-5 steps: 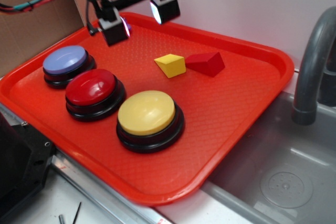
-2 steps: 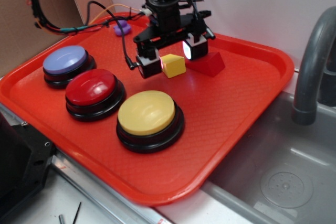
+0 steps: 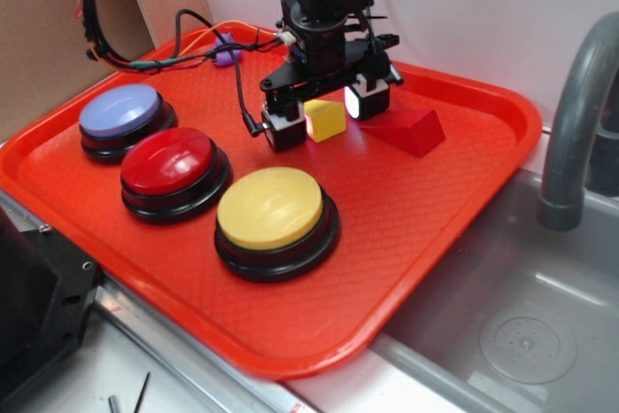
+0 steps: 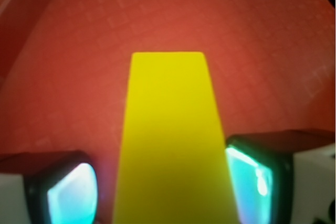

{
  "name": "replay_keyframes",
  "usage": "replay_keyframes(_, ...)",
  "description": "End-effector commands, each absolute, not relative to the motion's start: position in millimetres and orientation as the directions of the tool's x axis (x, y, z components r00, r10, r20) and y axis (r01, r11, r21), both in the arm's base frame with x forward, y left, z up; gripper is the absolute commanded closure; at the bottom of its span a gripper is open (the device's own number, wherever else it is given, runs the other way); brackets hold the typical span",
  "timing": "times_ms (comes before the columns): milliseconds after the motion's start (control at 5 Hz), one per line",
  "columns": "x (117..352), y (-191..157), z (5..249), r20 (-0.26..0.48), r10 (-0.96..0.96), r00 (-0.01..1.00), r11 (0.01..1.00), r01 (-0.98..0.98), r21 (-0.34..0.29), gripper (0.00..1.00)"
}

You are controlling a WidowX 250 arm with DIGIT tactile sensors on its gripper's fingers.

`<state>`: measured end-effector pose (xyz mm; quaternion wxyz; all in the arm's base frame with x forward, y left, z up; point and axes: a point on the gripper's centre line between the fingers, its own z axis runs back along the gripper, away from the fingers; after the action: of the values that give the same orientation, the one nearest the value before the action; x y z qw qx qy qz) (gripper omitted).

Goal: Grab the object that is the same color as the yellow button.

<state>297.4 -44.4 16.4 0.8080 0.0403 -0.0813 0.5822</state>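
The object, a small yellow block (image 3: 326, 119), lies on the red tray (image 3: 440, 205) behind the yellow button (image 3: 271, 205). My gripper (image 3: 326, 113) is down at the tray with one finger on each side of the block and stands open. In the wrist view the block (image 4: 170, 135) fills the space between the two lit pads. A thin strip of tray shows between the block and the left pad (image 4: 71, 195), while the right pad (image 4: 252, 182) is at the block's edge.
A red wedge block (image 3: 416, 131) lies just right of the gripper. A red button (image 3: 169, 160) and a lavender-blue button (image 3: 121, 110) stand at the left. A purple duck (image 3: 227, 53) sits at the tray's back, under cables. A sink (image 3: 522, 326) and faucet (image 3: 573, 123) are at the right.
The gripper came from the tray's back left, descended and now straddles the yellow block. The red wedge has been shifted to the right, and the block has turned slightly.
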Motion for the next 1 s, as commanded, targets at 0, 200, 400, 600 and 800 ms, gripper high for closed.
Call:
replay_keyframes(0,298,-36,17,0.179,0.931,0.318,0.334,-0.941,-0.061,1.00)
replay_keyframes(200,298,-34,25,0.171,0.917,0.362,0.375,-0.926,-0.052,1.00)
replay_keyframes(400,294,-35,52,0.130,0.855,0.502,0.510,-0.860,-0.035,1.00)
replay_keyframes(600,284,-35,100,0.094,0.734,0.672,0.678,-0.733,-0.054,1.00)
replay_keyframes(800,275,-41,137,0.051,0.630,0.775,0.776,-0.629,-0.039,1.00)
